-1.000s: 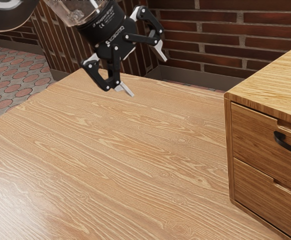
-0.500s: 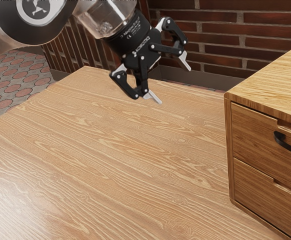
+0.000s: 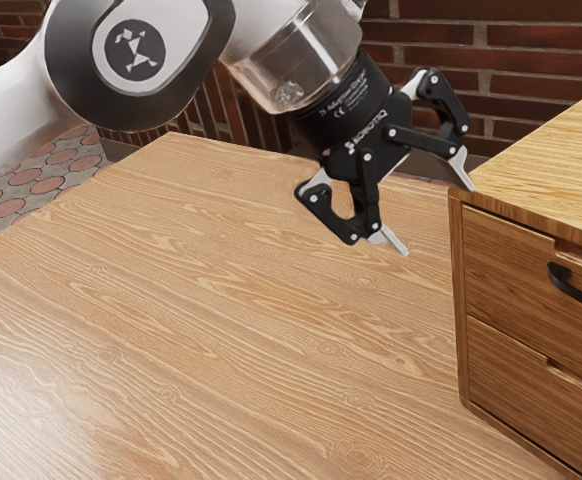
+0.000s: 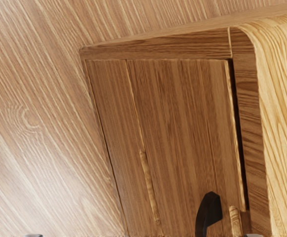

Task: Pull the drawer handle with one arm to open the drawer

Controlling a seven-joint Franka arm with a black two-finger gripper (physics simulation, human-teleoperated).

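Observation:
A wooden cabinet [image 3: 531,180] with two drawers stands at the exterior view's right. Its upper drawer [image 3: 516,290] carries a black curved handle [image 3: 574,288] and looks shut. My black gripper [image 3: 429,208] hangs open above the table, just off the cabinet's near top corner, left of the handle and apart from it. One finger points at the table, the other reaches toward the cabinet's top edge. In the wrist view the drawer front [image 4: 178,143] lies ahead of my hand, with one end of the black handle [image 4: 208,213] showing.
The wooden table [image 3: 191,300] spreads wide to the exterior view's left of the cabinet. A brick wall [image 3: 531,60] runs behind the table. The lower drawer [image 3: 531,395] sits under the upper one.
My arm has swung to the exterior view's right and slightly down, bringing the open gripper from mid-table to just beside the cabinet's corner. The drawer has not moved.

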